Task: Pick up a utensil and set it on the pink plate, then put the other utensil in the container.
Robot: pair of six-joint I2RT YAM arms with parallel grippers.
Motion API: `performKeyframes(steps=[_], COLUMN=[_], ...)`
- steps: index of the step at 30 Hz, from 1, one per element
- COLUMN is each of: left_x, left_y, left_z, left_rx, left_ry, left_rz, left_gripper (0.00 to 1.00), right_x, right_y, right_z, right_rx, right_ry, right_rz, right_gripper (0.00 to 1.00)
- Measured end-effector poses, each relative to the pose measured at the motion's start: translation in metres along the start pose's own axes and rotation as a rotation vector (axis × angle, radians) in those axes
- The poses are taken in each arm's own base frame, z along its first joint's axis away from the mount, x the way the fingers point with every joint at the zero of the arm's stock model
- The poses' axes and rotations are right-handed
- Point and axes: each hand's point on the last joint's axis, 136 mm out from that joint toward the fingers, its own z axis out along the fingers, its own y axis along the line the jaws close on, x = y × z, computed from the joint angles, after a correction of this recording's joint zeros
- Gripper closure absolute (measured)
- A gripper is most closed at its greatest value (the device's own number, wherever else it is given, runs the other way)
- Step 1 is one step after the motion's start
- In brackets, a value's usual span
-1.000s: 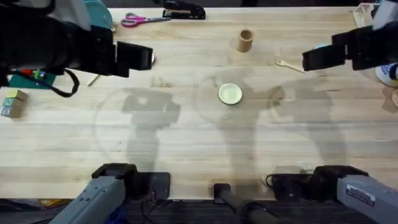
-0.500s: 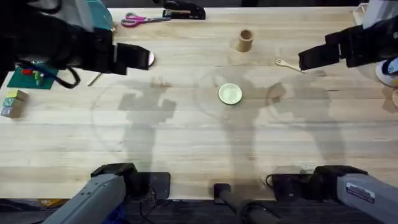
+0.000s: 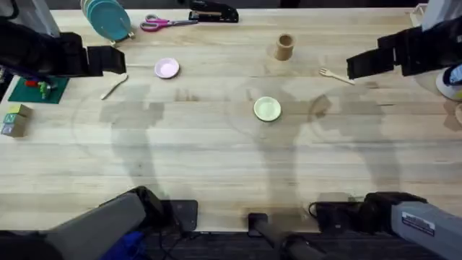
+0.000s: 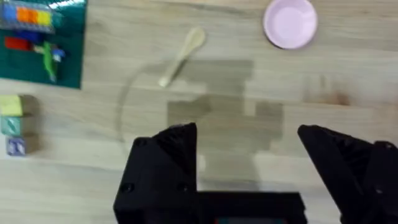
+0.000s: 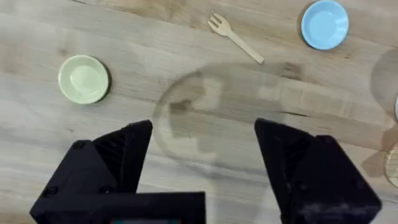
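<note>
My left gripper [image 4: 249,168] gapes empty above bare table, spoon [image 4: 181,55] and pink plate [image 4: 290,23] beyond; my right gripper [image 5: 205,168], equally open, faces the fork [image 5: 234,37].

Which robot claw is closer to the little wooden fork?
The right claw. It hangs open beside the fork, just off its handle end. The left claw is far across the table, open near the pink plate.

Overhead camera faces down and forward over the table [image 3: 216,159]. Both wrist cameras look straight down, nearer, sharing its far edge.
</note>
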Motion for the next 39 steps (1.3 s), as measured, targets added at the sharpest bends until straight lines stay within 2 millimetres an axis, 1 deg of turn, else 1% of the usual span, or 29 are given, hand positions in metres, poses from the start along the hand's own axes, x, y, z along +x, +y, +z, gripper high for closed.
performKeyframes(steps=[5, 11, 16, 23, 29, 32, 39], left_x=[-0.017, -0.031, -0.038, -0.048, -0.057, -0.056, -0.036], left_y=[0.021, 0.040, 0.053, 0.067, 0.079, 0.085, 0.095], left_z=[0.017, 0.038, 0.065, 0.105, 0.134, 0.148, 0.183], left_rx=[-0.033, -0.053, 0.000, 0.101, 0.135, 0.134, 0.134], left_ry=[-0.045, -0.053, -0.011, 0.093, 0.135, 0.156, 0.236], left_rz=[0.088, 0.179, 0.192, 0.231, 0.289, 0.311, 0.347], left_gripper=[0.010, 0.010, 0.010, 0.010, 0.009, 0.009, 0.005], right_x=[0.000, 0.000, 0.000, 0.000, 0.000, 0.000, 0.000], right_y=[0.000, 0.000, 0.000, 0.000, 0.000, 0.000, 0.000], right_z=[0.000, 0.000, 0.000, 0.000, 0.000, 0.000, 0.000], right_rx=[0.000, 0.000, 0.000, 0.000, 0.000, 0.000, 0.000], right_ry=[0.001, 0.001, 0.001, 0.002, 0.001, 0.002, 0.001], right_rz=[0.000, 0.000, 0.000, 0.000, 0.000, 0.000, 0.000], right_gripper=[0.005, 0.004, 0.004, 0.004, 0.004, 0.004, 0.004])
